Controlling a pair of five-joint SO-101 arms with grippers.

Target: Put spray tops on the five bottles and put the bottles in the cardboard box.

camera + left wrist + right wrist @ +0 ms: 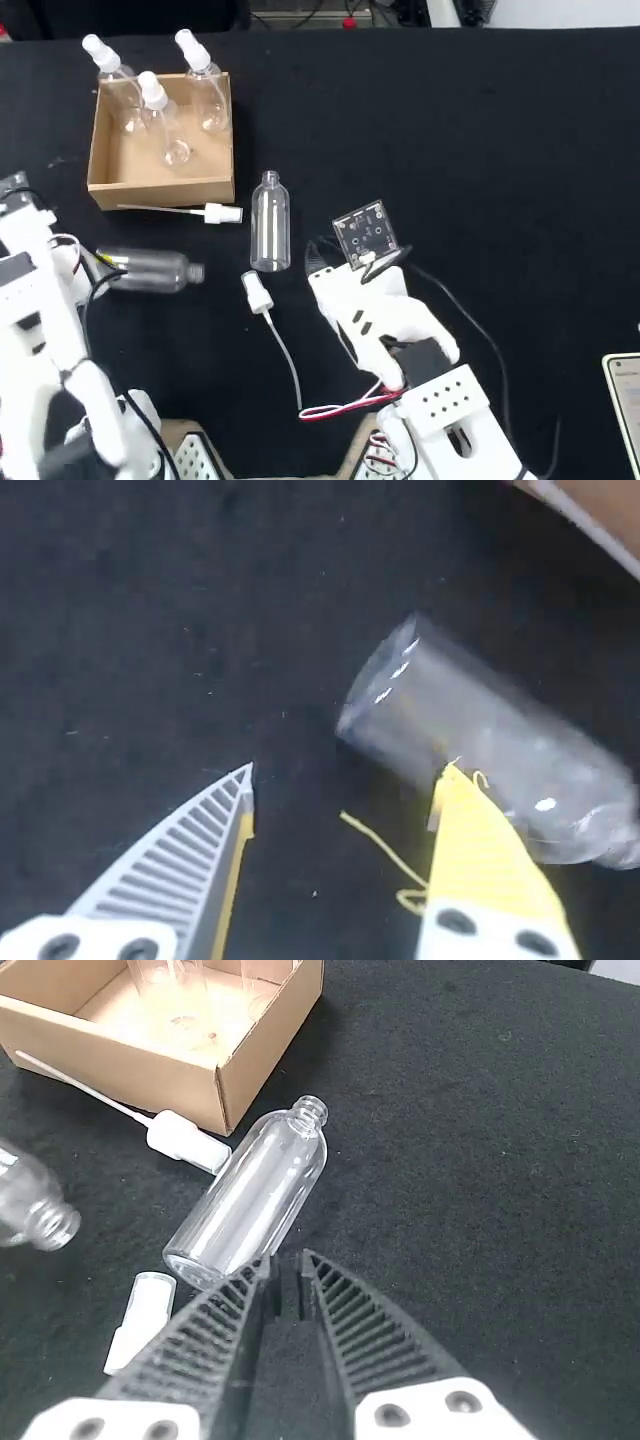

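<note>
While the black table (450, 150) bears all items, the cardboard box (160, 188) sits toward the upper left of the high view, with three capped bottles (120, 95) (165, 125) (207, 95) standing inside it. The right arm (400, 330) lies low at centre. Its right gripper (287, 1260) has its jaws drawn almost together on nothing, the tips just beside the base of the centre bottle (255, 1200). That bottle is uncapped and lies flat near the box's front corner, neck pointing away from the arm. The left arm (40, 330) stands at the left edge. The left gripper (345, 775) has its jaws spread apart, the yellow finger (480, 850) overlapping the side bottle (480, 770), which also lies flat and uncapped, in front of the box. One spray top (222, 213) lies along the box front, its tube trailing left. The second spray top (257, 293) lies between the two loose bottles, nearer the robot.
</note>
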